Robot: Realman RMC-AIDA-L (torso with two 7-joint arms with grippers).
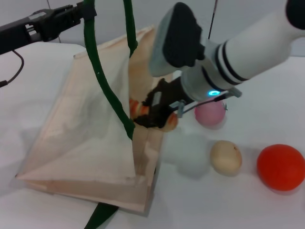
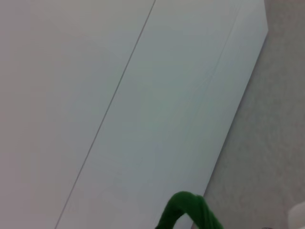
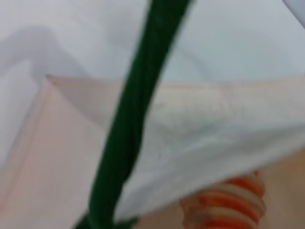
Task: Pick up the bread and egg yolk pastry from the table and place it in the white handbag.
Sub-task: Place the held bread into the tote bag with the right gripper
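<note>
The white handbag (image 1: 81, 133) lies on the table with its mouth held open. My left gripper (image 1: 87, 10) is at the top left, shut on one green handle (image 1: 102, 81) and holding it up; the handle also shows in the left wrist view (image 2: 188, 210). My right gripper (image 1: 155, 114) is shut on the striped bread (image 1: 170, 122) at the bag's mouth. The right wrist view shows the bread's end (image 3: 228, 202) just under the bag's upper fabric edge (image 3: 205, 129). The egg yolk pastry (image 1: 226, 157) sits on the table to the right of the bag.
A pink ball (image 1: 209, 113) lies behind the pastry, close to my right wrist. A larger orange ball (image 1: 281, 167) lies at the far right. A second green handle end (image 1: 100, 215) sticks out under the bag's near edge.
</note>
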